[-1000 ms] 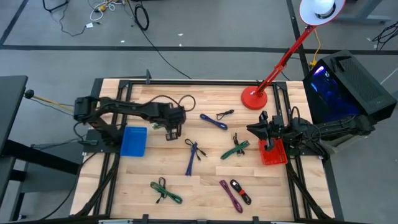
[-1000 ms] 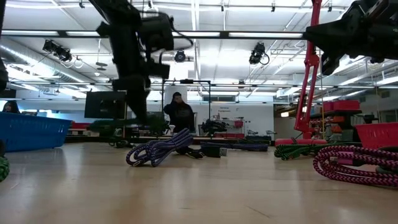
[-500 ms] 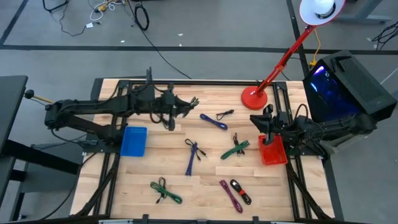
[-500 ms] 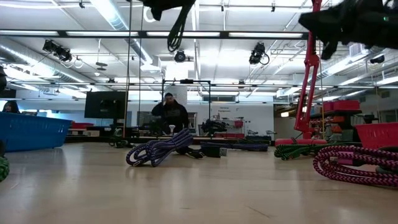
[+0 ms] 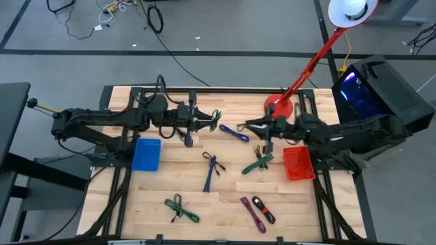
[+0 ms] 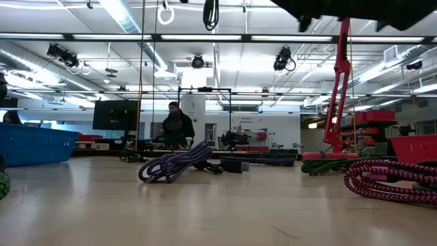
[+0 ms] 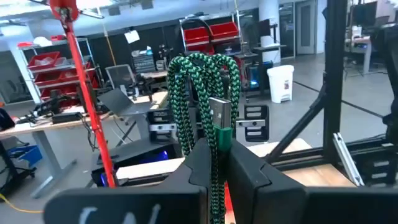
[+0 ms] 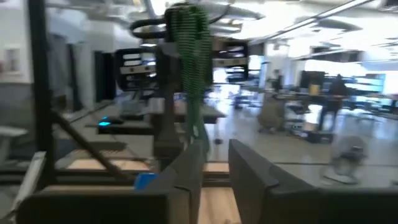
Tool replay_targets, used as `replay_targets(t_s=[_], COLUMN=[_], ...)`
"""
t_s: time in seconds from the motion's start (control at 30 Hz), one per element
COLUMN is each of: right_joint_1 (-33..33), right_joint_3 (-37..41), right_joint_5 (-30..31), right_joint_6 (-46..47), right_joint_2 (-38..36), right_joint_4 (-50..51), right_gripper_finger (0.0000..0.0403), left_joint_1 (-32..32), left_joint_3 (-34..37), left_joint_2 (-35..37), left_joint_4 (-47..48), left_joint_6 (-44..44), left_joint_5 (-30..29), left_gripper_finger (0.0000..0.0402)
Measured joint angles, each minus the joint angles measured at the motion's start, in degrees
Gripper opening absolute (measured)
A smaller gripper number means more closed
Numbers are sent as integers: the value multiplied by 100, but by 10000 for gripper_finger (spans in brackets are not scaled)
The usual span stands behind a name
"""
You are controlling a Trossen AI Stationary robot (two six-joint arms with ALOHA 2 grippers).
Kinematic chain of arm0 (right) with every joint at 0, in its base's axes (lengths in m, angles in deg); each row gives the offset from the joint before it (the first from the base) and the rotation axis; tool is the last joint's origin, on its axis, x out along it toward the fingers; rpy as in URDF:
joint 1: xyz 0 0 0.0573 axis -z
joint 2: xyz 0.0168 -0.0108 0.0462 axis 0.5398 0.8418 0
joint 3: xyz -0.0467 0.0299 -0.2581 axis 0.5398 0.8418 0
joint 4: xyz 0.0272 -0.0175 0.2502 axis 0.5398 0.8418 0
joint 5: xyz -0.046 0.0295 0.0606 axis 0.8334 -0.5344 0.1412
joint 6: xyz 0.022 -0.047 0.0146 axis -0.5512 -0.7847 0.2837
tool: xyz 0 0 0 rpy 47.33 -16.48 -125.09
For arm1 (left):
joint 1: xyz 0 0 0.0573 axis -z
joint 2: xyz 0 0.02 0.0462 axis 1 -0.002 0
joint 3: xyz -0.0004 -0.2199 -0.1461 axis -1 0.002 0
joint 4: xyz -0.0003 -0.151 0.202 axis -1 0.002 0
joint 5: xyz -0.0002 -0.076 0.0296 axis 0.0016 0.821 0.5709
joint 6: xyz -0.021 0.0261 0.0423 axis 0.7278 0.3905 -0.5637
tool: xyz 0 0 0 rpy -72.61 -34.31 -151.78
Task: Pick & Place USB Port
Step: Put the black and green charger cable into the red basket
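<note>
The green braided USB cable (image 7: pixel 205 93) is lifted clear of the bench (image 5: pixel 225 194), clamped in the left pincer (image 5: pixel 212 122) above the far middle of the board. In the left wrist view its coil loops above the dark fingers (image 7: pixel 245 168), which are closed on the strands just below the silver USB plug (image 7: pixel 217 112). The right pincer (image 5: pixel 253 126) is raised just to the right of it, facing the left arm; in the right wrist view its fingers (image 8: pixel 252 165) stand apart with a gap between them and nothing in it, and the hanging green cable shows ahead on the other arm.

Below the two pincers, on the bench, lie a blue cable (image 5: pixel 233 133) with a black cable (image 5: pixel 246 124) at its right end. Nearer the middle lie a dark blue cable (image 5: pixel 211 170) and, right of it, a green cable (image 5: pixel 257 163). Along the near edge are another green cable (image 5: pixel 181 209) at left and a purple cable (image 5: pixel 253 212) just beside a black one (image 5: pixel 263 208).

A blue bin (image 5: pixel 146 154) sits by the left edge and a red bin (image 5: pixel 297 163) by the right edge. The red lamp's base (image 5: pixel 279 106) stands at the far right edge. The widest bare wood is between the blue bin and the dark blue cable, and in the near corners.

In the low view a person (image 6: pixel 177 128) stands in the room beyond the bench.
</note>
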Motion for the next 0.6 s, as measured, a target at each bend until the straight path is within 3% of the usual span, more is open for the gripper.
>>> replay_targets(t_s=[0.37, 0.6], right_joint_1=[80, 80], right_joint_3=[-1147, -1625], right_joint_5=[-225, -231], right_joint_6=[-153, -153], right_joint_2=[1383, 1782], right_joint_4=[-12, -26], right_gripper_finger=[232, 280], left_joint_1=[109, 107], left_joint_3=[0, 0], left_joint_2=[-20, -20], left_joint_4=[-12, -9], left_joint_6=[-129, -223], left_joint_5=[-22, -33], left_gripper_finger=[29, 29])
